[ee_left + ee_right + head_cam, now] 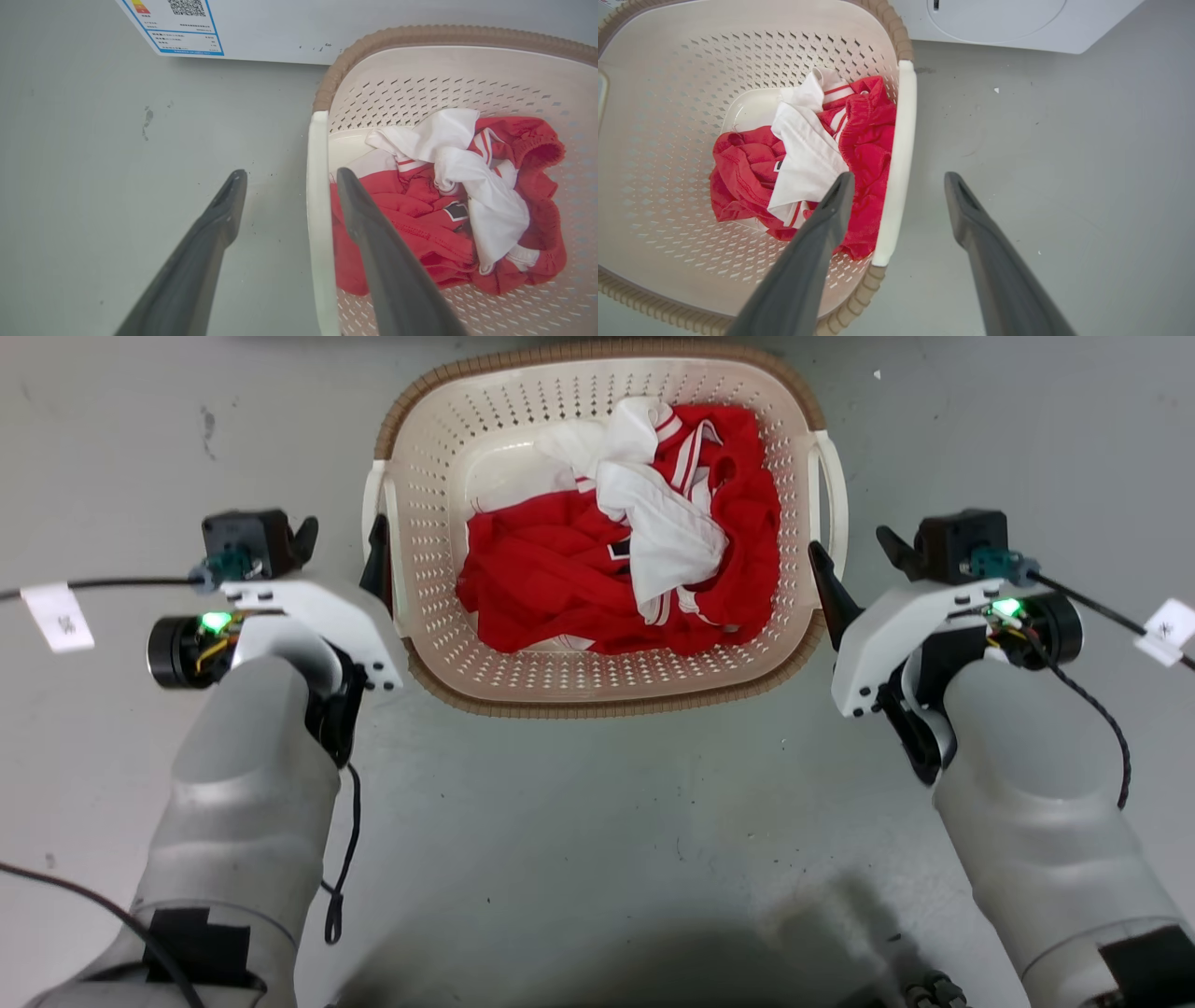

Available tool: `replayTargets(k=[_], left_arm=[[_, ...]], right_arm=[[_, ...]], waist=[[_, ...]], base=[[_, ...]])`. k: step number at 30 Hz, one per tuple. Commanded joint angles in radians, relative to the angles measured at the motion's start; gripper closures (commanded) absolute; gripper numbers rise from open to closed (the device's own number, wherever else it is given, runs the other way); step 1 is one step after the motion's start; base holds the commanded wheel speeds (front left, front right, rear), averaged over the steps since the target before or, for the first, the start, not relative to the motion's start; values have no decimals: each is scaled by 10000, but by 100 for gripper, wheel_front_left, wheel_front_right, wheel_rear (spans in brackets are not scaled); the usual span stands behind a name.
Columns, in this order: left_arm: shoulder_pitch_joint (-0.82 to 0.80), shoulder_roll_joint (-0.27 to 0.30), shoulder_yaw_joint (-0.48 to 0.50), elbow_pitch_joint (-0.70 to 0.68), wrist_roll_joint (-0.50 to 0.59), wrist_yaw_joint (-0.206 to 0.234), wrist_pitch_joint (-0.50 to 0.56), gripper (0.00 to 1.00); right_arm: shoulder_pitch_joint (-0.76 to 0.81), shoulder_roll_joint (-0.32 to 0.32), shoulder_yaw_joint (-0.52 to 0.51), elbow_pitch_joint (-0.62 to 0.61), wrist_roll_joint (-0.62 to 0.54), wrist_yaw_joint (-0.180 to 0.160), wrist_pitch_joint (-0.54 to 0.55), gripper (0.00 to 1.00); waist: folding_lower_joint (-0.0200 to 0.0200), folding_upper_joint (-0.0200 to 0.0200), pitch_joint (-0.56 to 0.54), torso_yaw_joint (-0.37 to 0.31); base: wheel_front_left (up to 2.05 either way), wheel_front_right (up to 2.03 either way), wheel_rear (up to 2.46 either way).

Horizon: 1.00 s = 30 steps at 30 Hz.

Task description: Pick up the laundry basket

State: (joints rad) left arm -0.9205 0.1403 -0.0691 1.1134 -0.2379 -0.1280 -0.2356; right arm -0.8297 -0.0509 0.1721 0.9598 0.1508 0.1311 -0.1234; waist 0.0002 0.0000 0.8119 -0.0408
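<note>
The laundry basket [597, 705] sat on the floor [597, 840] between your arms, with red and white clothes [616, 569] heaped inside. Your left end effector [290, 173] stood apart, one finger inside the wall and one outside, straddling the left handle [320, 210]. Your right end effector [900, 177], equally spread, straddled the right handle [899, 154]. That mirrored straddle looked meant for clamping both handles and lifting level, so the load wouldn't tip.
</note>
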Motion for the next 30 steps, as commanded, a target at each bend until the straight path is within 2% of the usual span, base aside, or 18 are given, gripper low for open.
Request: replayTargets(k=[1,7,13,24,26,27,28,30], left_arm=[[-254,31,-108,92,-76,-22,72,0],[-992,83,-909,309,-665,-31,617,0],[-1510,216,-1756,464,-1373,-33,1709,0],[-1808,536,-2862,463,-2929,-35,3968,0],[-1804,550,-3003,469,-3173,-33,4258,0],[-1815,558,-3070,426,-3274,-33,4348,29],[-1834,587,-3137,375,-3372,-33,4391,100],[-1823,581,-3318,323,-3555,-34,4529,100]], right_arm=[[-327,11,78,178,123,-7,-19,0],[-1186,13,664,1166,589,-7,248,0],[-1801,11,1427,1826,1398,-5,829,0],[-2330,10,2811,2150,3077,-7,2411,0],[-2395,11,3030,2144,3338,-7,2629,29],[-2397,11,3135,2151,3462,-5,2768,62],[-2407,11,3247,2137,3579,-5,2870,100],[-2464,14,3427,2138,3809,-5,3038,100]], waist=[[-2,0,149,-6],[-2,0,436,-22],[-2,0,664,-49],[-2,0,958,-129],[-2,0,991,-117],[-2,0,1001,-106],[-2,0,1012,-97],[-2,0,1032,-90]], base=[[0,0,0],[0,0,0],[0,0,0],[0,0,0],[0,0,0],[0,0,0],[0,0,0],[0,0,0]])
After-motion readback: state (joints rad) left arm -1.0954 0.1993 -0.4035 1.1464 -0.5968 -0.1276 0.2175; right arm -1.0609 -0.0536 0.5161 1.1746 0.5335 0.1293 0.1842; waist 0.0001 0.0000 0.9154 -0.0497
